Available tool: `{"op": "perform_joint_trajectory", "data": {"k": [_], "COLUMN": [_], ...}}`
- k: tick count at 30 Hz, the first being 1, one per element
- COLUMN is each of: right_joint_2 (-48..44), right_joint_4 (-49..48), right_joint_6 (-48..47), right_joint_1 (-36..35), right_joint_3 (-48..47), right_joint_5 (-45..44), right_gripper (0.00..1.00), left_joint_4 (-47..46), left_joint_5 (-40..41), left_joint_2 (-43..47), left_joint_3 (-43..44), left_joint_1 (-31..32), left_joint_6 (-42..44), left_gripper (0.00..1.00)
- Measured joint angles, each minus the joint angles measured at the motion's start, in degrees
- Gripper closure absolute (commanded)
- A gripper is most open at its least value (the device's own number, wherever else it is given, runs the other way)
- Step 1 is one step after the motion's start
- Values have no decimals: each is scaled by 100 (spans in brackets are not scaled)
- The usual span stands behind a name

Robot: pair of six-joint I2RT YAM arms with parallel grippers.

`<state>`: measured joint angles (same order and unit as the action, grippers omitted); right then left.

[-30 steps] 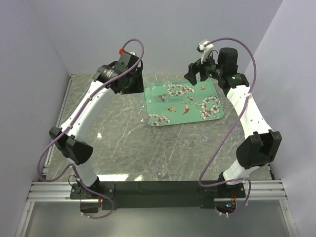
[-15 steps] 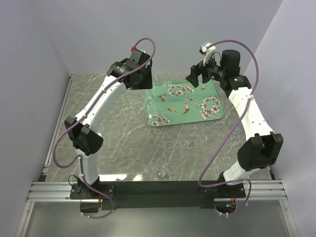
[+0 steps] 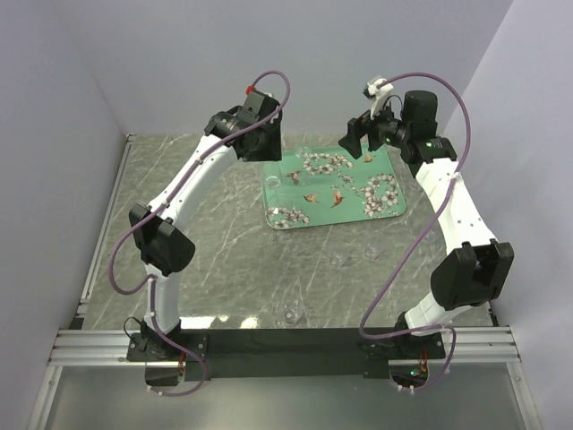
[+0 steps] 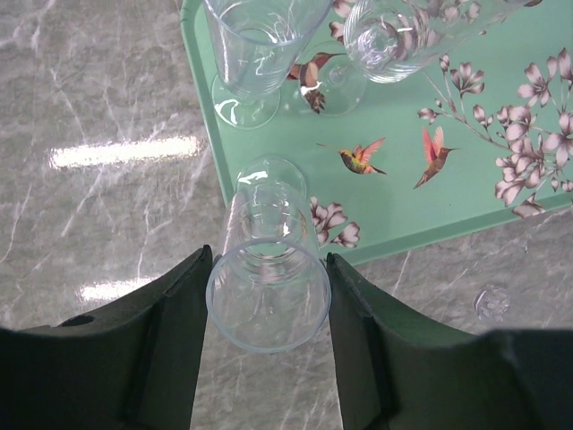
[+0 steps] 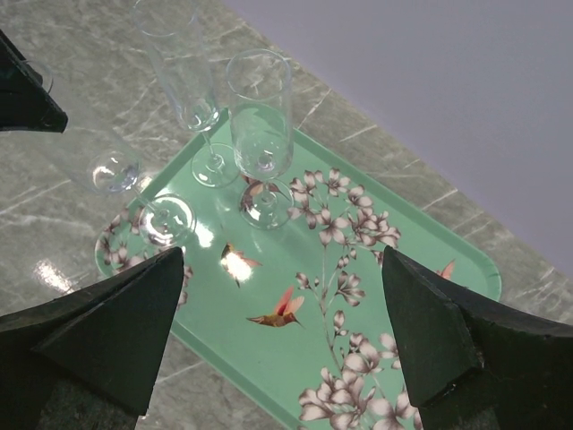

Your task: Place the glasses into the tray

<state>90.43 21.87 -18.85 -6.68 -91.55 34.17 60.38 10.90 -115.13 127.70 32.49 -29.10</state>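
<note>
Closest to the bases, a small clear glass (image 3: 291, 313) is sitting on the glossy grey marbled table (image 3: 224, 251), well apart from the tray (image 3: 354, 213). Further out, the left gripper (image 4: 269, 264) is pinching a smooth round see-through glass (image 4: 267, 305) over the edge of that flat teal tray with its white blossoms and little birds. Two tall stemmed glasses (image 5: 260, 116) are standing at its far corner, and the right gripper (image 5: 282, 269) is hanging above it, spread wide and holding nothing.

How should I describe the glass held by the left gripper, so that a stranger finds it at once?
Find the teal flowered tray, then its corner low in the left wrist view. A clear glass overlaps that corner. Unlike the stemmed glasses standing on the tray, it is clamped in the left gripper.
</note>
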Motion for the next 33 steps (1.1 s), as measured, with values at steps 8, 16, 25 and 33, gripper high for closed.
{"op": "perform_joint_trajectory", "data": {"k": [8,16,25,33], "right_joint_2": [0,0,2,0], "right_joint_4": [2,4,4,4], "right_joint_6": [-2,-4,-4,-7], "right_joint_1": [22,39,52,57], "right_joint_3": [2,7,7,9], "right_joint_5": [4,39,66,85], "right_gripper": [2,2,2,1], "left_joint_4": [-109,-120,-304,-367], "left_joint_5": [-55,-83,-170,-212], "left_joint_2": [-87,-96,-96,-96], "left_joint_3": [72,81,81,79], "left_joint_1": [0,0,9,33], "left_joint_6": [61,81,76,74], "left_gripper": [48,40,33,29]}}
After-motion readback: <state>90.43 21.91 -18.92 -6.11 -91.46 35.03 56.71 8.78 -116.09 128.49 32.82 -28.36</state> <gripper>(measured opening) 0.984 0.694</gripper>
